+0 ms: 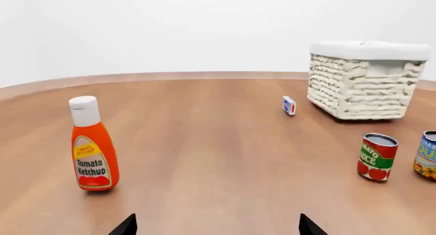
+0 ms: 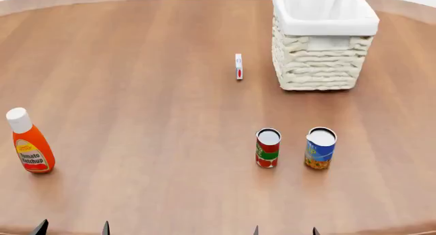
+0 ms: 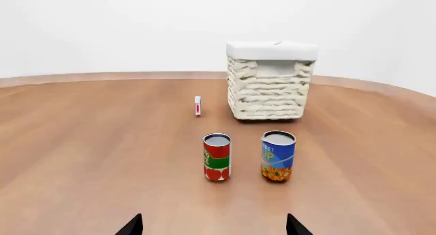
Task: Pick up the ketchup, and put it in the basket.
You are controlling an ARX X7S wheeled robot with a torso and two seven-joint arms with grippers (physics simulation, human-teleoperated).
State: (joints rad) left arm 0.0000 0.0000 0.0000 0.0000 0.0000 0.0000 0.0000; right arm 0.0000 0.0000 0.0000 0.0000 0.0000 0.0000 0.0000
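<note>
The ketchup (image 2: pixel 30 147) is an orange-red bottle with a white cap. It stands upright at the table's near left, and shows in the left wrist view (image 1: pixel 93 147) too. The basket (image 2: pixel 322 46) is cream wicker with a white liner. It stands at the far right, and shows in both wrist views (image 1: pixel 361 81) (image 3: pixel 269 84). My left gripper (image 2: pixel 72 229) is open and empty at the near edge, just right of the bottle and short of it. My right gripper (image 2: pixel 285 231) is open and empty, in front of the two cans.
A red-green can (image 2: pixel 268 147) and a blue can (image 2: pixel 320 148) stand side by side at the near middle-right. A small white-red box (image 2: pixel 238 66) stands left of the basket. The wooden table (image 2: pixel 150 92) has a curved edge.
</note>
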